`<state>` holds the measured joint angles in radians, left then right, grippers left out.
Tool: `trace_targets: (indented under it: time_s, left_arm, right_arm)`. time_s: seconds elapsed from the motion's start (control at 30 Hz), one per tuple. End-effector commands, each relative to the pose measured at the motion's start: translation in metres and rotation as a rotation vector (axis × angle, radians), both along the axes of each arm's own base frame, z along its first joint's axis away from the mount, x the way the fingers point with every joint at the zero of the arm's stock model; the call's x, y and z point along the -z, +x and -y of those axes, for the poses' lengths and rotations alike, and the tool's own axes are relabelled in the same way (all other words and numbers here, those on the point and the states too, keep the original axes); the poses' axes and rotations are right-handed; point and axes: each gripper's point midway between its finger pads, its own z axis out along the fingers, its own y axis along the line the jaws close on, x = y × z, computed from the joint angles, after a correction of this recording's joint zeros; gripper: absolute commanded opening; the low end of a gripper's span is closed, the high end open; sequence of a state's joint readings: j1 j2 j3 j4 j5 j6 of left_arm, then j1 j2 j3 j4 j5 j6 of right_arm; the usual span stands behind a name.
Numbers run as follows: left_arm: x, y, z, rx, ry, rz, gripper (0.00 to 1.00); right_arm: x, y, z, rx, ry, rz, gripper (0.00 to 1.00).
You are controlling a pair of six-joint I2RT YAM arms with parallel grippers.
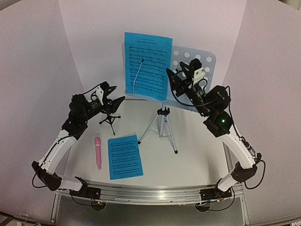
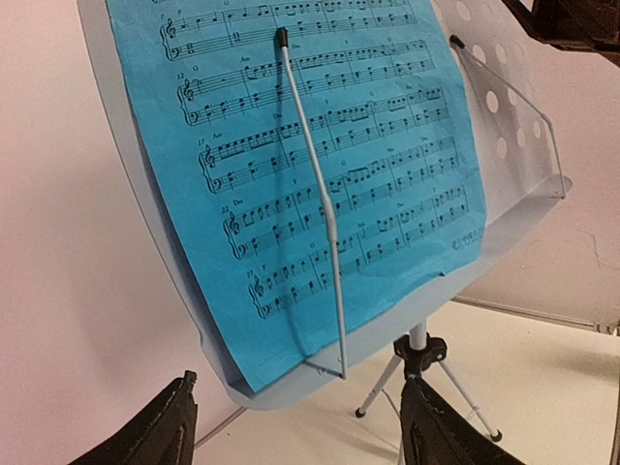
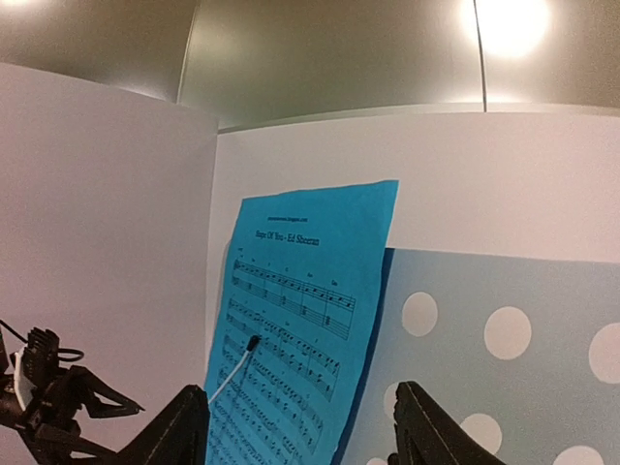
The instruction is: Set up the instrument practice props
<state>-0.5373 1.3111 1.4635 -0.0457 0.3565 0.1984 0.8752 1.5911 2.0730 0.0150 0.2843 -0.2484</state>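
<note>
Left gripper [image 1: 116,97] and right gripper [image 1: 179,72] gape empty; the spare page [image 1: 125,157], by the table's [image 1: 200,150] near edge, lies nearer the left.

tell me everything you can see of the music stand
The music stand has a pale-blue, metal-looking desk punched with round holes, tilted back on a silver tripod standing on the white table. A blue sheet-music page rests on its lip, covering the left half in the top view, pinned by a thin wire arm with a black tip. The right half is bare.
</note>
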Motion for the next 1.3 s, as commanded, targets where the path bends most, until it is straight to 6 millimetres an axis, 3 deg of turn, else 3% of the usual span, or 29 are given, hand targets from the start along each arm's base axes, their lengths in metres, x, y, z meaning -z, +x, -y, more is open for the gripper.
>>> trace_targets:
  time_s: [0.0,0.07,0.13,0.23,0.3,0.37,0.53,0.67,0.77,0.87,0.97,1.13,1.27]
  left_arm:
    - [-0.003,-0.043,-0.016,0.048,0.057,0.018,0.78]
    - [0.017,-0.06,-0.021,0.078,0.114,-0.032,0.84]
    - [0.041,-0.076,-0.028,0.096,0.166,-0.1,0.96]
    - [0.073,-0.097,-0.039,0.111,0.225,-0.188,0.99]
    - [0.106,-0.109,-0.045,0.126,0.284,-0.267,0.99]
    - [0.151,-0.123,-0.051,0.154,0.38,-0.344,0.99]
    - [0.247,-0.146,-0.072,0.171,0.58,-0.465,0.86]
    - [0.309,-0.15,-0.091,0.151,0.748,-0.506,0.83]
    - [0.352,-0.14,-0.105,0.097,0.883,-0.522,0.82]
    - [0.381,-0.129,-0.116,0.053,0.984,-0.539,0.79]
    - [0.406,-0.121,-0.122,0.025,1.042,-0.552,0.77]
    - [0.416,-0.108,-0.114,0.016,1.021,-0.515,0.76]
    - [0.432,-0.111,-0.115,0.028,1.03,-0.486,0.77]
  right_arm:
    - [0.027,-0.013,0.0,-0.079,0.012,-0.172,0.68]
    - [0.043,-0.016,0.002,-0.076,0.012,-0.23,0.71]
    - [0.054,-0.025,0.0,-0.095,0.008,-0.261,0.75]
    - [0.068,-0.04,-0.01,-0.11,-0.018,-0.294,0.77]
    - [0.077,-0.048,-0.016,-0.109,-0.052,-0.323,0.77]
    - [0.09,-0.049,-0.016,-0.081,-0.082,-0.373,0.76]
    - [0.123,-0.06,-0.024,-0.11,-0.097,-0.494,0.76]
    - [0.161,-0.069,-0.036,-0.135,-0.144,-0.609,0.76]
    - [0.186,-0.073,-0.044,-0.155,-0.154,-0.695,0.76]
    - [0.218,-0.081,-0.064,-0.189,-0.196,-0.779,0.76]
    - [0.267,-0.089,-0.095,-0.233,-0.267,-0.888,0.76]
    - [0.375,-0.094,-0.149,-0.26,-0.388,-1.125,0.76]
    - [0.426,-0.081,-0.166,-0.16,-0.381,-1.204,0.76]
